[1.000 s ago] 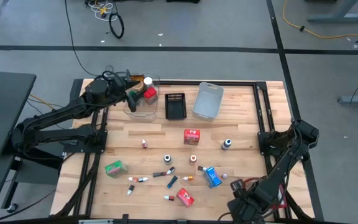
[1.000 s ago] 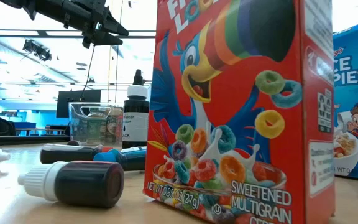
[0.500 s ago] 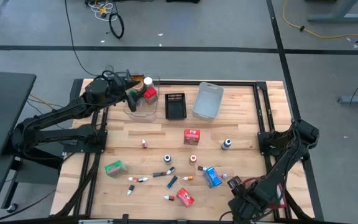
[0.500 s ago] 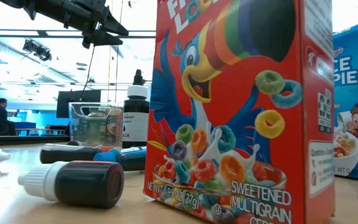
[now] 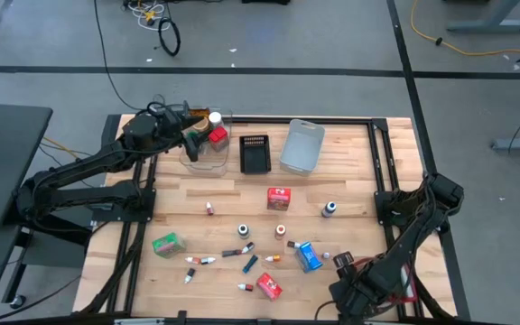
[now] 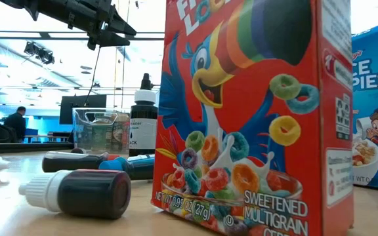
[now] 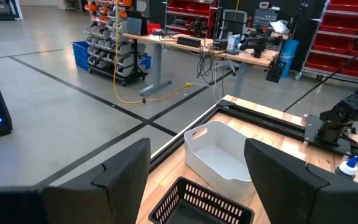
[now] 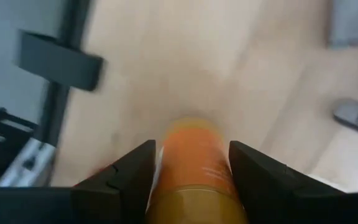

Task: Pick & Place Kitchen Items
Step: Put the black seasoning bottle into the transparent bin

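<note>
Between right gripper fingers: orange bottle.

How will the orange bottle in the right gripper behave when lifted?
The orange bottle looks round and smooth, so it may slip or twist in the right gripper. It seems small, so probably light. Left gripper hovers above the clear bin.

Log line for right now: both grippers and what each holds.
left gripper: open, above clear bin | right gripper: open around orange bottle, near table edge | loose groceries remain
</note>
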Motion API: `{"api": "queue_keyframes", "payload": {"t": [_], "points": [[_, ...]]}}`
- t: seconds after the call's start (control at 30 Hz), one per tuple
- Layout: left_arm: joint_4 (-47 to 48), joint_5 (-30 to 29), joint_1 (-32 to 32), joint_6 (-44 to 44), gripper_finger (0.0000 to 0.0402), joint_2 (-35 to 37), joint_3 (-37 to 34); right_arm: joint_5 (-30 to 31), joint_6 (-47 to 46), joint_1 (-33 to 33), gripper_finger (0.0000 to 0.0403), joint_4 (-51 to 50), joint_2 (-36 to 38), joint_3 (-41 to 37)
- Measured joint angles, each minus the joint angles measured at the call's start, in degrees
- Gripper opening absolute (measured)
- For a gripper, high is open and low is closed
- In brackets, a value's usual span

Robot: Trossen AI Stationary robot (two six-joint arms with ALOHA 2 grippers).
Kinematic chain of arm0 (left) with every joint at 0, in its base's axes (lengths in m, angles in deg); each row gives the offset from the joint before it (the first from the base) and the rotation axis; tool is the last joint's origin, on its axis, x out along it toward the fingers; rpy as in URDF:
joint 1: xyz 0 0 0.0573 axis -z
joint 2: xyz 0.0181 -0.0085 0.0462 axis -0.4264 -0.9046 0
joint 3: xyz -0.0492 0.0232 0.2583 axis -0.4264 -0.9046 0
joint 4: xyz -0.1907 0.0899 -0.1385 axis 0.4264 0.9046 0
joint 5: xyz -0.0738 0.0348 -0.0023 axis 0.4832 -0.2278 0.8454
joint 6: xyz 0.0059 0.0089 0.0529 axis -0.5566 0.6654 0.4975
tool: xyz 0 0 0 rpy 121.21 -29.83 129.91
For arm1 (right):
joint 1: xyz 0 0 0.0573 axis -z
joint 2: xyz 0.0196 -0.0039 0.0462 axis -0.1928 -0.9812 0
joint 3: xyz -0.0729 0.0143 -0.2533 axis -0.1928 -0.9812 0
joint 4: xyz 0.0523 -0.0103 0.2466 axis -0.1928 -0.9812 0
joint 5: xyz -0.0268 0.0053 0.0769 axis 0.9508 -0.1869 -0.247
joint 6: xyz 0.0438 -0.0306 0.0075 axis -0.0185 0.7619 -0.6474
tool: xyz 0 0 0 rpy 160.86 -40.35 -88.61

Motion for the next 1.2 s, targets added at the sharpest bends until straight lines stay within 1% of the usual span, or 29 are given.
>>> {"api": "queue_keyframes", "payload": {"t": [0.07, 0.17, 0.23, 0.3, 0.43, 0.63, 0.8, 1.07, 1.2], "points": [[0.0, 0.0, 0.0, 0.0, 0.0270, 0.0, 0.0, 0.1, -0.2, 0.4, 0.0211, 3.2, -0.1, 0.0], [0.0, 0.0, 0.0, 0.0, 0.0268, 0.0, 0.0, 1.5, -1.5, 1.2, 0.0211, 5.0, -0.1, -0.1], [0.1, 0.0, 0.0, 0.0, 0.0268, 0.0, 0.0, 4.5, -3.4, 2.2, 0.0211, 8.1, -0.2, -0.1], [0.1, 0.0, 0.0, 0.0, 0.0268, 0.0, 0.0, 8.5, -3.4, 3.2, 0.0209, 10.9, -0.2, -0.1], [0.1, 0.0, 0.0, -0.1, 0.0270, 0.0, 0.0, 14.7, 1.4, 5.9, 0.0205, 12.1, -0.2, -0.1], [0.2, 0.0, 0.0, -0.8, 0.0268, 0.0, 0.0, 14.8, 4.1, 10.3, 0.0205, 13.1, -0.1, 0.0], [0.2, 0.0, 0.0, -0.8, 0.0270, 0.0, 0.0, 14.6, 4.0, 13.6, 0.0205, 15.1, -0.1, 0.0], [0.1, 0.0, 0.0, 0.3, 0.0269, 0.0, 0.0, 13.8, 4.2, 18.4, 0.0204, 23.3, -0.1, 0.0], [0.1, 0.0, 0.0, 0.3, 0.0269, 0.0, 0.0, 13.8, 7.8, 21.2, 0.0204, 28.4, -0.1, 0.0]]}}
